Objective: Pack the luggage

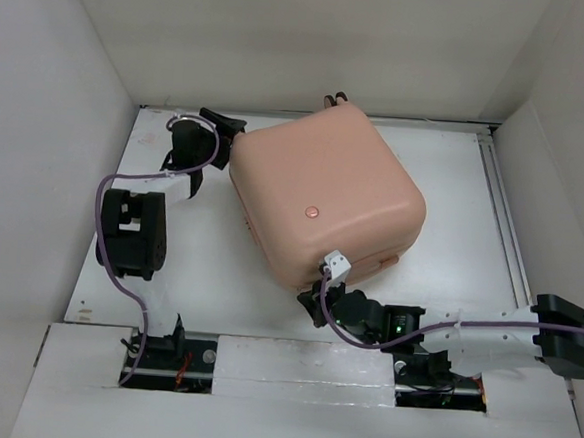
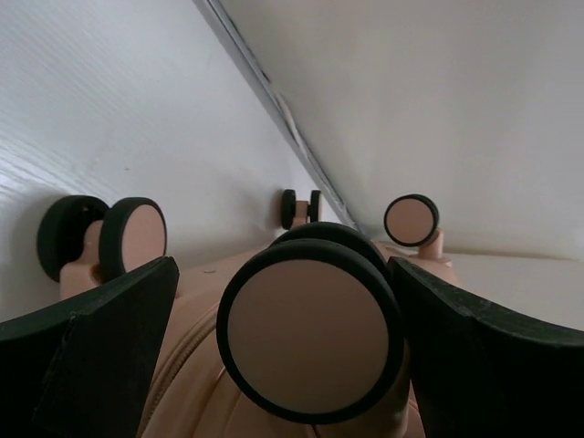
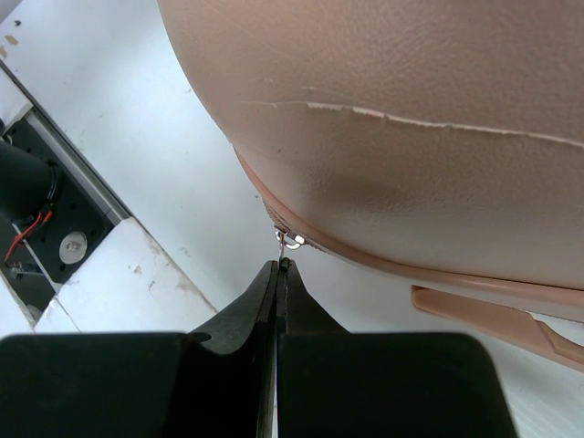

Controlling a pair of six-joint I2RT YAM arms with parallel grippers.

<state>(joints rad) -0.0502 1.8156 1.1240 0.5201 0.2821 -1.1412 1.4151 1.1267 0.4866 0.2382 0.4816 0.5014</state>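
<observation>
On the left of the white tabletop (image 1: 199, 263), the left pincer (image 2: 281, 269) stands wide at the far-left corner of the luggage (image 1: 323, 201). Its two pads straddle one caster wheel (image 2: 310, 342) without clearly pressing it, so it looks placed to steady the case, not to carry anything.

Across the middle, the luggage lies flat with its lid down, turned at an angle to the tabletop edges. No black lining or contents show, so filling the case appears to be done and only the closing seems left.

At the near corner on the right, the right pincer (image 3: 281, 265) is pinched tight on the small metal zipper pull (image 3: 290, 241), just under the curve of the shell. How much of the zip seam (image 3: 365, 260) is already run shut cannot be told from these views. My guess is that the rest of the seam has yet to be drawn round.

The case itself is a pale peach-pink hard shell with rounded corners. A small round badge (image 1: 312, 211) sits on the lid, and a thin pale crease (image 3: 411, 117) runs across the skin near the corner. Its wheels are peach-faced with black rims, and they sit at the end nearest the back wall.
</observation>
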